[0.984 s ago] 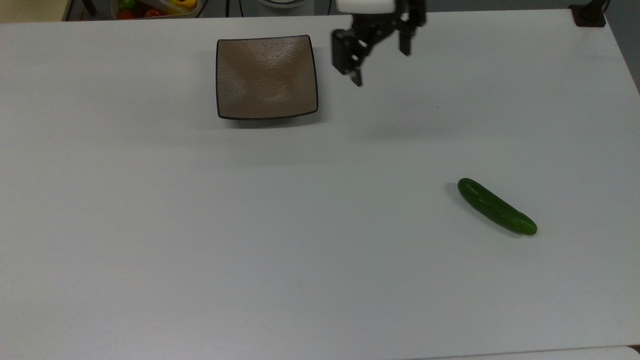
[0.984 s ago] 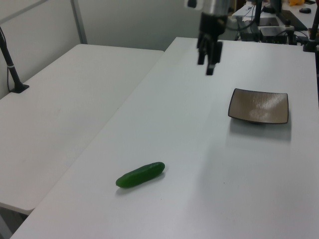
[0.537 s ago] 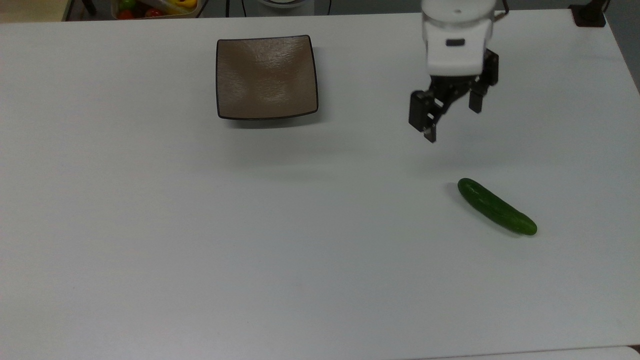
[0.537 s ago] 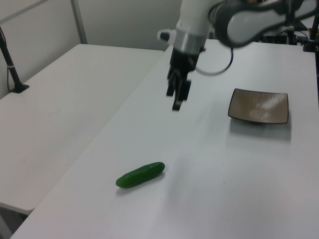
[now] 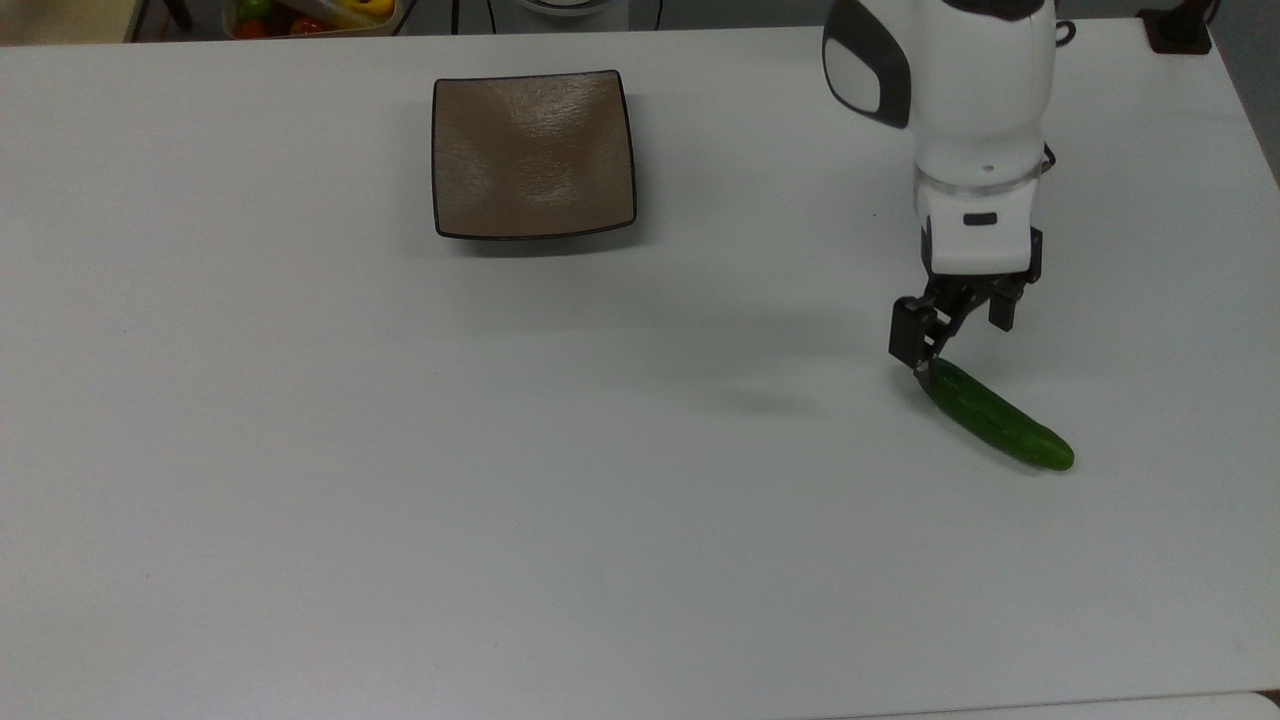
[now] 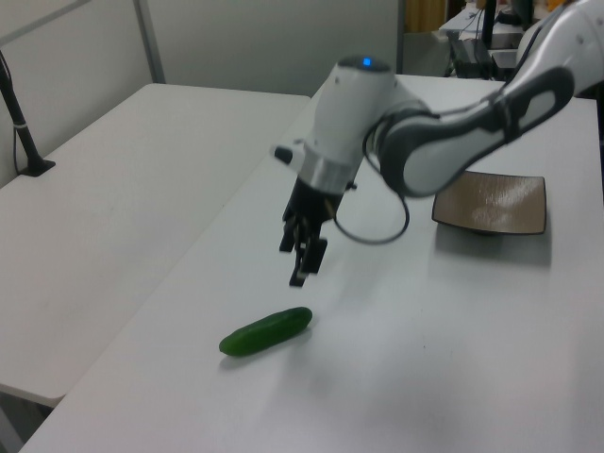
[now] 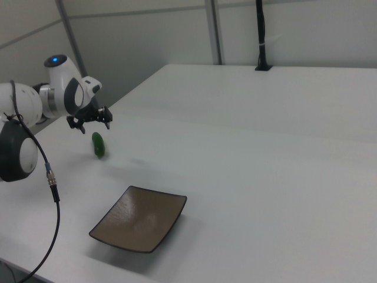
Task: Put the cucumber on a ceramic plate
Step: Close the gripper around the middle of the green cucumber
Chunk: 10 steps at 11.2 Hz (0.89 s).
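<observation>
The dark green cucumber (image 5: 995, 415) lies flat on the white table toward the top view's right, slanting down to the right. My gripper (image 5: 960, 335) hangs open just above its upper-left end, with nothing between the fingers. The left view shows the gripper (image 6: 300, 257) a short way above the cucumber (image 6: 267, 331). The square brown ceramic plate (image 5: 533, 153) sits bare near the table's far edge, well left of the gripper in the top view. In the right view the gripper (image 7: 90, 125) hovers over the cucumber (image 7: 98, 145), and the plate (image 7: 139, 218) is nearer the camera.
A bin of coloured vegetables (image 5: 310, 15) stands beyond the table's far edge at the top view's upper left. A black post base (image 5: 1180, 30) sits at the far right corner. A second white table (image 6: 113, 189) adjoins on the left view's left.
The arm has swung from beside the plate, across the table and down, to just above the cucumber's end. The fingers stayed open. Cucumber and plate have not moved.
</observation>
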Available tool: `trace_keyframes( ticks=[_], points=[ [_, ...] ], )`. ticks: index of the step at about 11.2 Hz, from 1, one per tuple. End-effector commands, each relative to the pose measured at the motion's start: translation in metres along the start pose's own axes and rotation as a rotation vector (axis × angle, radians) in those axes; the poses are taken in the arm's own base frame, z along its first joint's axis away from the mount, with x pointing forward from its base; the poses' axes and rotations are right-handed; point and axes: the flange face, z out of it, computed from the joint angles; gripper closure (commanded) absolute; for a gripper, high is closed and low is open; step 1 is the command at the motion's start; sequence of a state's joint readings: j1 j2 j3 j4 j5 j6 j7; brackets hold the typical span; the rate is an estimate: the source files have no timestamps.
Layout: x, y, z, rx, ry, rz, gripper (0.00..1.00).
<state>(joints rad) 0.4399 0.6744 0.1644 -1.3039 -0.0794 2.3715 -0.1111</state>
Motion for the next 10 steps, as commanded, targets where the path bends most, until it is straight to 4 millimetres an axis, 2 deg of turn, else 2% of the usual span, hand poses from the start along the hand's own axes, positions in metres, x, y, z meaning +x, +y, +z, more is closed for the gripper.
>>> trace_keyframes(
  ticks=[1, 3, 6, 10],
  points=[
    [0.005, -0.008, 0.041, -0.017, 0.021, 0.001, 0.00],
    [0.000, -0.024, 0.066, -0.024, 0.037, 0.008, 0.00],
    [-0.005, -0.035, 0.089, -0.040, 0.052, 0.027, 0.00],
    [-0.003, -0.039, 0.097, -0.069, 0.065, 0.013, 0.01]
  ],
)
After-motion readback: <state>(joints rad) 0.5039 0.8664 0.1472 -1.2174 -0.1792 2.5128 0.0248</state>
